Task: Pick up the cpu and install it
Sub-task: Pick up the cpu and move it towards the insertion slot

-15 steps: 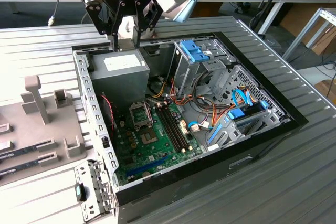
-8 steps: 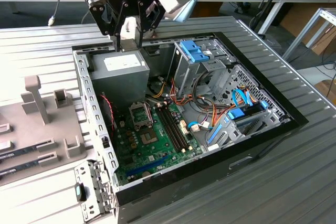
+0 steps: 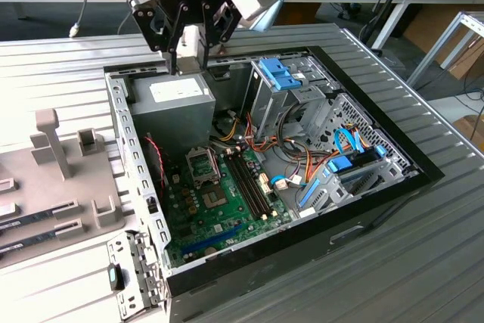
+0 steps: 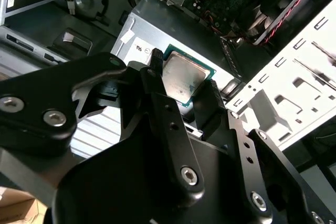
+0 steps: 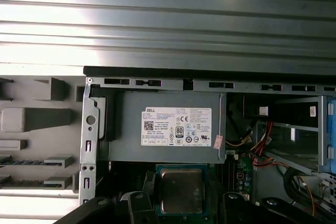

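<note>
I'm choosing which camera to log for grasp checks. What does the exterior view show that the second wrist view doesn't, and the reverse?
Exterior view: the whole open computer case, its blue drive caddy, and the grey fixture plate on the exterior view's left.
Second wrist view: the cpu close up, silver top with a green rim, clamped between the jaws of the gripper.
Shared: the grey power supply and the green motherboard.

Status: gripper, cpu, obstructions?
Gripper shut on small flat square cpu, silver top, green rim. Held above grey metal power supply box in open black case. No obstruction seen.
</note>
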Controlling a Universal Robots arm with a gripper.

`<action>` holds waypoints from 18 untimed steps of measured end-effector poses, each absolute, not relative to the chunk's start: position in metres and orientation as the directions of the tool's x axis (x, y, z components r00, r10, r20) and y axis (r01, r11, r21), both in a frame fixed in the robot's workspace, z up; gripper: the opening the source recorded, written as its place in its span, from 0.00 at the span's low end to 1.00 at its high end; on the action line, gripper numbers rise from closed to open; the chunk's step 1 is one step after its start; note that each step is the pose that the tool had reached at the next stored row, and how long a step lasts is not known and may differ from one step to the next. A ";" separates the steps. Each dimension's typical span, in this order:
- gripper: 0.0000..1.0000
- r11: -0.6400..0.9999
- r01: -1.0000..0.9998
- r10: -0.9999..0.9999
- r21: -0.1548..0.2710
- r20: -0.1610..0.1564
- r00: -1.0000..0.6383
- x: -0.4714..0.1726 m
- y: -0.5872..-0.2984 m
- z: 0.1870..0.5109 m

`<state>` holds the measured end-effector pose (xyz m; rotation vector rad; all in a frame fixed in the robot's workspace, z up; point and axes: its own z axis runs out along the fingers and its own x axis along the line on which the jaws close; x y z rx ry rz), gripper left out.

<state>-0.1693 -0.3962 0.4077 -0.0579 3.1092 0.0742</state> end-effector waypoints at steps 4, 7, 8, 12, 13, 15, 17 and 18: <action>0.47 0.998 -0.038 -0.036 0.047 -0.032 -0.999 -0.168 -0.396 0.407; 0.47 0.998 -0.038 -0.036 0.047 -0.032 -0.999 -0.166 -0.396 0.407; 0.47 0.998 -0.038 -0.036 0.047 -0.032 -0.999 -0.166 -0.396 0.406; 0.47 0.998 -0.038 -0.036 0.047 -0.032 -0.999 -0.164 -0.396 0.406; 0.47 0.998 -0.038 -0.036 0.047 -0.032 -0.999 -0.163 -0.396 0.405; 0.47 0.998 -0.038 -0.036 0.047 -0.032 -0.999 -0.162 -0.396 0.405; 0.47 0.998 -0.038 -0.036 0.047 -0.032 -0.999 -0.161 -0.396 0.405; 0.47 0.998 -0.038 -0.036 0.047 -0.032 -0.999 -0.160 -0.396 0.405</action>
